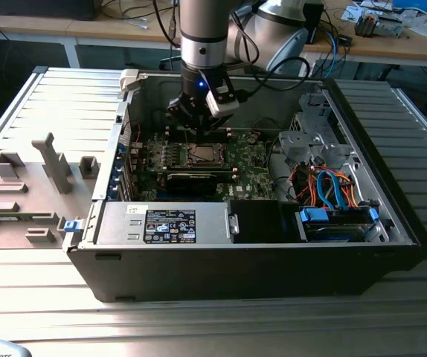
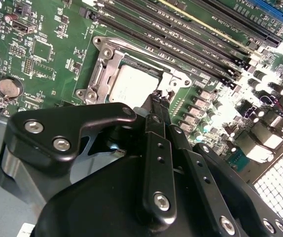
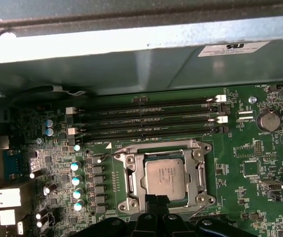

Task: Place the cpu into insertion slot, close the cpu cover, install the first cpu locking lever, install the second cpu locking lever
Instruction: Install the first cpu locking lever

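Exterior view, arm upright, claw (image 1: 198, 128) pressed together above cpu cover (image 1: 202, 155), cpu (image 3: 165, 177) seated.

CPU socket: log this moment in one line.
cpu: seated in insertion slot | cpu cover: closed | gripper: shut, at socket edge

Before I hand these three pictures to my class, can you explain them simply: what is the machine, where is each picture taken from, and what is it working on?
The machine is a robot arm reaching down into an open computer case lying on a table. The exterior view is taken from a camera off the arm; both wrist views come from cameras riding near the claw.

Inside lies a green motherboard. On it, the cpu already sits in the insertion slot, with the cpu cover framing it. The black claw tips are at the socket's edge, fingers together, holding nothing visible.
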`<state>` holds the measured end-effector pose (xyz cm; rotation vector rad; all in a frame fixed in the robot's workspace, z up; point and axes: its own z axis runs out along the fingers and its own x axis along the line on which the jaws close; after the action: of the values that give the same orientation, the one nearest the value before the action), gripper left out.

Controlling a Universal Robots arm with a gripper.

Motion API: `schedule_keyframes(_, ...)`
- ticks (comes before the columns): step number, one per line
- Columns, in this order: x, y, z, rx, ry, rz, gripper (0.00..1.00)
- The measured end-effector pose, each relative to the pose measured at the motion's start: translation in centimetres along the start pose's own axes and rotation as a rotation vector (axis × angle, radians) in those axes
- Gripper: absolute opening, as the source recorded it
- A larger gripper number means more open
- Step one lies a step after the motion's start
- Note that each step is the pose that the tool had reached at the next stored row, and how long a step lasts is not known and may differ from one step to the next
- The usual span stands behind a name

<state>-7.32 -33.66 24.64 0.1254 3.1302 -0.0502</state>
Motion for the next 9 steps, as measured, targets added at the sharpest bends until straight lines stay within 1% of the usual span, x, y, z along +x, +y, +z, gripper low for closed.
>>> schedule_keyframes(9,0.29,-0.02,0.0,-0.0001,0.0,0.0,0.11)
